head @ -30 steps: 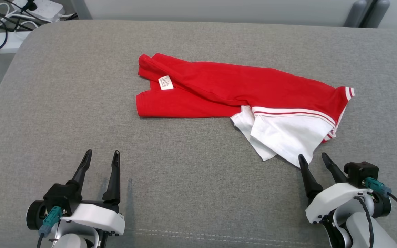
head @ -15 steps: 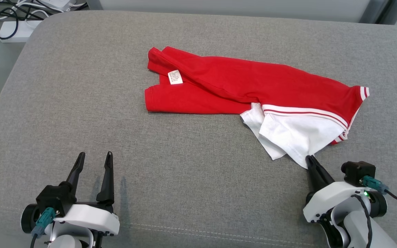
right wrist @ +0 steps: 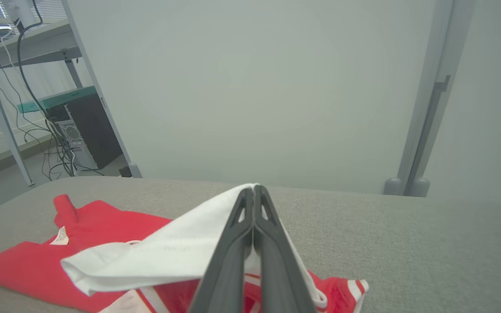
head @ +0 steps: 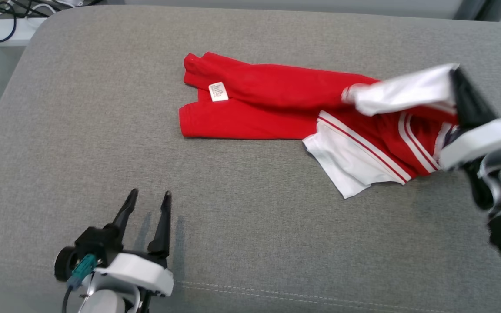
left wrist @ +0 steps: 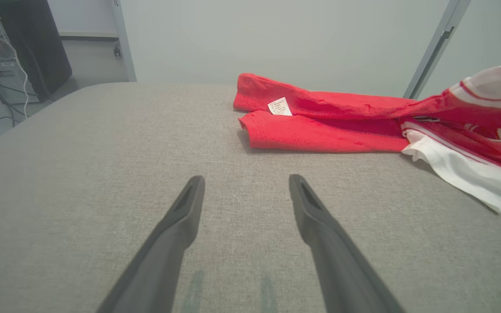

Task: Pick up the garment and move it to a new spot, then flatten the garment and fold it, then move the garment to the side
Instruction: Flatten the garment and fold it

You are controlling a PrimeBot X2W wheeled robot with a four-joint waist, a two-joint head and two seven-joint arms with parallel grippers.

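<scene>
Presently, the opening step of the task is only just under way. My right fingers (right wrist: 235, 248) are pressed shut on a white flap (head: 402, 93) of the garment (head: 268, 104) and hold that flap raised above the grey padded surface (head: 102, 130), at the right side of the head view. Everything else of the garment, red cloth with white bands and red stripes, lies crumpled on the surface towards its far half. Its red end with the small white label (head: 218, 91) sits flat, away from the raised flap. My left fingers (left wrist: 183, 226) stand wide apart and hold nothing. They are low over bare surface at the near edge, well apart from the garment.

Done, as far as can be judged: one corner gripped and partly lifted.

Left to do:
- raise the whole garment off the surface and carry it to a new spot
- spread it flat, which will likely need both sets of fingers, since the cloth is bunched and doubled over itself
- fold it
- move the folded garment to the side
</scene>
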